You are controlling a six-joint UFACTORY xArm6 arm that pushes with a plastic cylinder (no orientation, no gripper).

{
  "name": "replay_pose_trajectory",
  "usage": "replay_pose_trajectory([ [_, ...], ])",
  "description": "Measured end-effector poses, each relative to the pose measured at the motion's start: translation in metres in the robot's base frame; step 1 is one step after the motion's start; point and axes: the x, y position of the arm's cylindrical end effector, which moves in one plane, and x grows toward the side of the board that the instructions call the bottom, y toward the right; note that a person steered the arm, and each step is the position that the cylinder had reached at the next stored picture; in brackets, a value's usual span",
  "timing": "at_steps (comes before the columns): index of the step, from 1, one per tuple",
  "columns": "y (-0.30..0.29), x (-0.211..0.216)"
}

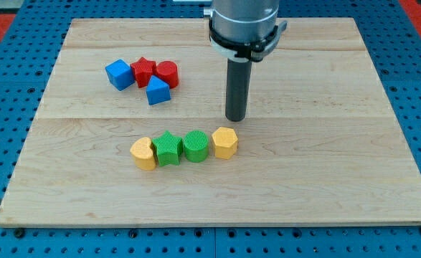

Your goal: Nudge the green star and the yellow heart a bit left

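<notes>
The green star [168, 148] sits in a row near the board's middle, touching the yellow heart [144, 153] on its left. A green round block [195, 146] touches the star's right side, and a yellow hexagon block [225, 142] ends the row on the right. My tip [236, 118] rests on the board just above the yellow hexagon, to the upper right of the star and apart from the row.
A cluster at the upper left holds a blue cube [119, 74], a red star [143, 71], a red round block [167, 74] and a blue wedge-like block [158, 92]. The wooden board [339, 179] lies on a blue pegboard.
</notes>
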Motion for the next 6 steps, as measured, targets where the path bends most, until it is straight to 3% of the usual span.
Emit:
replay_pose_trajectory([
  [4,0.018,-0.009],
  [6,-0.065,0.039],
])
